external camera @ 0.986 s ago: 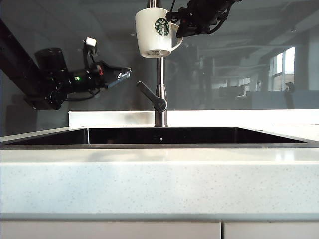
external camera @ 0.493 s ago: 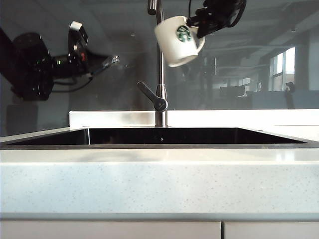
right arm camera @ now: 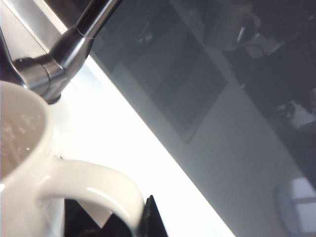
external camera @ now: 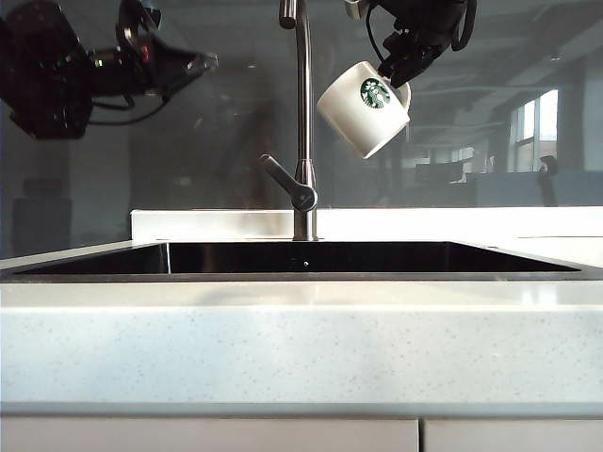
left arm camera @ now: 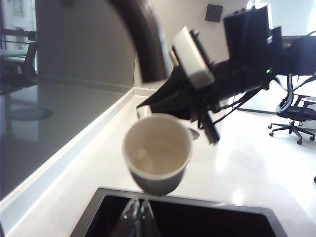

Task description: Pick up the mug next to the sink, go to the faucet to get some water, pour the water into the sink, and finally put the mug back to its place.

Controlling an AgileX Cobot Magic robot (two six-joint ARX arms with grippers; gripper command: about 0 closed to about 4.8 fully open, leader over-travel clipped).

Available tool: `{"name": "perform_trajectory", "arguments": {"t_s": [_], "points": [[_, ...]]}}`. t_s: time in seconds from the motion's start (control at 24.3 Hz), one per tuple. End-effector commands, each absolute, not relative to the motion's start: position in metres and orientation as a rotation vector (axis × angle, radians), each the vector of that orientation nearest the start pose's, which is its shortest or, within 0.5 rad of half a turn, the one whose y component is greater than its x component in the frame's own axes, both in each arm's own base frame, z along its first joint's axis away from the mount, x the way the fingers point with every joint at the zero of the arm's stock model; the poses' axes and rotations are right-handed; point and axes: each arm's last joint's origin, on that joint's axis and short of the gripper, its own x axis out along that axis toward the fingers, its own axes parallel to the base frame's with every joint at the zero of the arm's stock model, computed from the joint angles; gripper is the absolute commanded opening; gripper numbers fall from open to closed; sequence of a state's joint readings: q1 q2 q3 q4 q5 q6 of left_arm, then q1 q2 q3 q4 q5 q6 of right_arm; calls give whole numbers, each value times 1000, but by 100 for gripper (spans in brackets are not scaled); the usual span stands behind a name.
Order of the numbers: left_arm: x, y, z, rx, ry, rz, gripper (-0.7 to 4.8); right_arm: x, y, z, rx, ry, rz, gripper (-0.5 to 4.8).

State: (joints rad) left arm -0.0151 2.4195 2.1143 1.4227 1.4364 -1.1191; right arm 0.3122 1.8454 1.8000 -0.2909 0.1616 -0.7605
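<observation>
The white mug (external camera: 366, 106) with the green logo hangs high over the sink (external camera: 311, 256), just right of the tall steel faucet (external camera: 303, 122), tipped with its mouth toward the faucet. My right gripper (external camera: 400, 66) is shut on the mug's handle (right arm camera: 94, 190); in the right wrist view a dark fingertip (right arm camera: 148, 217) presses against the handle's outer side. My left gripper (external camera: 203, 64) is shut and empty, high at the far left, well away from the faucet lever (external camera: 283, 179). In the left wrist view its closed fingertips (left arm camera: 140, 217) point at the mug's open mouth (left arm camera: 157, 153). No stream of water shows.
A white speckled countertop (external camera: 301, 348) runs along the front of the sink, with a white ledge (external camera: 217, 224) behind it and dark glass above. The right arm (left arm camera: 222, 84) crosses behind the mug. An office chair (left arm camera: 291, 118) stands far off.
The right gripper carried the mug from in front of the spout to the right and lower, tipping it from upright to slanted. The left arm rose and drew back to the upper left.
</observation>
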Motion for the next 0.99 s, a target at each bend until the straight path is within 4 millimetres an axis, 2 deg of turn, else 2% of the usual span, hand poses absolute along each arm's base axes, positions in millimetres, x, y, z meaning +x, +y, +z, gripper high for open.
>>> {"name": "perform_trajectory", "arguments": {"t_s": [0.04,0.41,0.82,0.99], "points": [[492,-34,337,-59,-130,-1523,3,402,124,401,-891,150,210,-6],[480,-32,360,-46,-152,-1522,2,393,121,409,-1114,153,200,-6],[480,-32,362,-79,-145,-1513,-2,368,112,437,-1393,98,168,-6],[480,-32,362,-81,-142,-1513,-3,360,119,443,-1496,72,167,-6]]}}
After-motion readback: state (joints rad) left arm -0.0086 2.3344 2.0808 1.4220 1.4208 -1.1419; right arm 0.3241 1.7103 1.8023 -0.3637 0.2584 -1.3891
